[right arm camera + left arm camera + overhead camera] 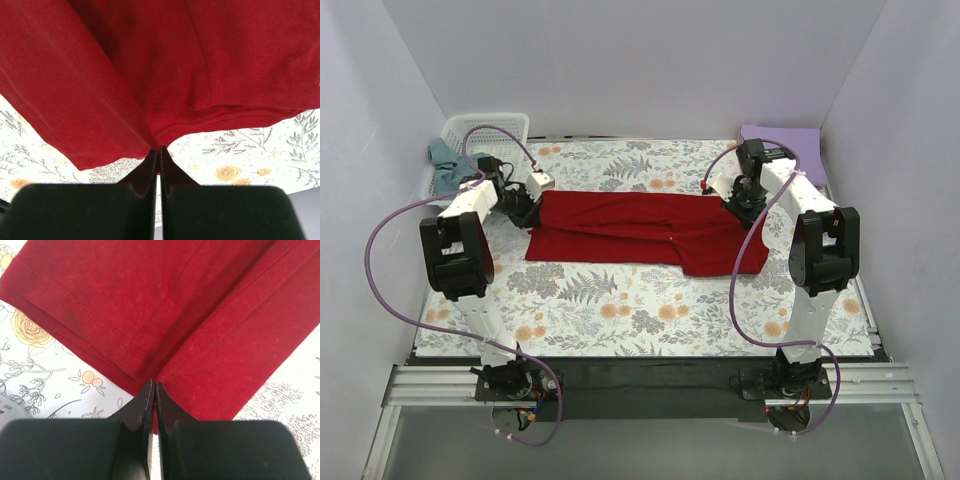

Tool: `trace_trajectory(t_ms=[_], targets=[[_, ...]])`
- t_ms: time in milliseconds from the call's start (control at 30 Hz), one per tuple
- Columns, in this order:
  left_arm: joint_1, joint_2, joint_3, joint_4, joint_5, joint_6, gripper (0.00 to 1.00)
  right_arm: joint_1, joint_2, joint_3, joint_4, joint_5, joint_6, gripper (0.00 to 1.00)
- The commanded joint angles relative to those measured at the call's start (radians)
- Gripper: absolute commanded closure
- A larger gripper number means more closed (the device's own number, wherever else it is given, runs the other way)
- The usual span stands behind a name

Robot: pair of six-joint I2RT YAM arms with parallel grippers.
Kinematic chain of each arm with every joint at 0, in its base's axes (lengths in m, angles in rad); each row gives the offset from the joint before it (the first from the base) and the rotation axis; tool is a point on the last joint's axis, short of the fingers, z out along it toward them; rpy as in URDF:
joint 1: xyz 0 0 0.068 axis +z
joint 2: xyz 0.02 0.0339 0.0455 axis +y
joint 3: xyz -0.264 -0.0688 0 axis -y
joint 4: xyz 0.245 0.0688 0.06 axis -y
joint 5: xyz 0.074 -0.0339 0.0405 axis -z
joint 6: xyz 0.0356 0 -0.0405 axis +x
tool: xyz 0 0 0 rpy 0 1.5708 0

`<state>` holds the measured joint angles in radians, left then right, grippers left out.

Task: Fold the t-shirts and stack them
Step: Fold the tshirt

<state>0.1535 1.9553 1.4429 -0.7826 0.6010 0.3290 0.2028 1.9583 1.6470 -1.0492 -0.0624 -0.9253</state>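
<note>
A deep red t-shirt [640, 232] lies stretched across the middle of the floral table cloth, folded lengthwise. My left gripper [527, 213] is shut on its left end; in the left wrist view the gripper [153, 386] pinches a fold of the red cloth [165, 310]. My right gripper [740, 200] is shut on its right end; in the right wrist view the gripper [159, 150] pinches the cloth [150, 60], lifted a little off the table. A pale lavender t-shirt [785, 142] lies folded at the back right. A dusty blue-grey t-shirt [444, 165] hangs from the basket at the back left.
A white lattice basket [480, 128] stands at the back left corner. The floral table cloth [640, 300] covers the table. White walls close in the left, back and right sides. Purple cables loop beside both arms.
</note>
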Motion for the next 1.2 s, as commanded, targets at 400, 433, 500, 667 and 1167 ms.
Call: trace_trajectory(t_ms=[400,433,500,667,1167], targets=[[-0.029,0.04,0.082,0.046,-0.037,-0.022,1.0,-0.023,0.048,0.062,-0.028,0.001,-0.047,0.99],[-0.031,0.045,0.083,0.048,-0.04,-0.021,1.0,-0.025,0.053,0.063,-0.026,0.001,-0.047,0.99],[-0.032,0.054,0.086,0.052,-0.046,-0.021,1.0,-0.025,0.059,0.069,-0.028,0.003,-0.049,0.99],[-0.032,0.07,0.103,0.057,-0.047,-0.027,1.0,-0.026,0.08,0.083,-0.026,0.006,-0.047,0.99],[-0.04,0.116,0.116,0.075,-0.059,-0.039,1.0,-0.031,0.143,0.125,-0.026,0.019,-0.04,0.99]])
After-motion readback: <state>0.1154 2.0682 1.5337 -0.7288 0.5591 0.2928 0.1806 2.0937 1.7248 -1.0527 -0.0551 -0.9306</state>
